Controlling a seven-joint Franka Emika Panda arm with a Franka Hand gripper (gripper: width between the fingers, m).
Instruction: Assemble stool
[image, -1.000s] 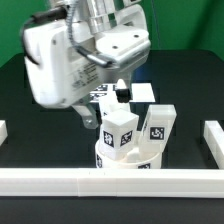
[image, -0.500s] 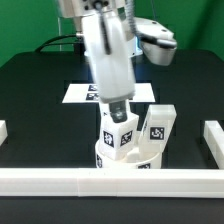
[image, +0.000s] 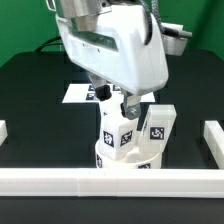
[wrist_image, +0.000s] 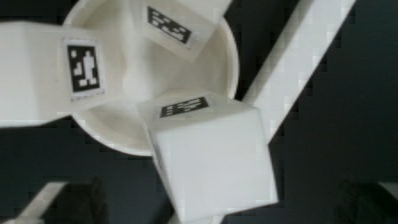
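The stool's round white seat (image: 120, 160) lies by the front rail with three tagged white legs standing upright in it. Two legs are at the exterior view's left, one behind the other, the third leg (image: 159, 124) at its right. My gripper (image: 117, 100) hangs open just above the front left leg's top, with nothing held. In the wrist view that leg (wrist_image: 214, 150) fills the middle, with the seat (wrist_image: 143, 95) behind it and the other two legs beside it. My gripper (wrist_image: 214, 203) straddles the leg, its dark fingers (wrist_image: 45, 205) well clear of the leg's sides.
The marker board (image: 76, 93) lies flat behind the stool, partly hidden by the hand. White border rails run along the front (image: 60, 181), the exterior view's left (image: 3, 130) and right (image: 213, 137). One rail (wrist_image: 302, 50) passes close beside the seat.
The hand has swung and turned about its wrist above the stool, ending over the front left leg. The jaws stayed wide. Seat and legs have not moved.
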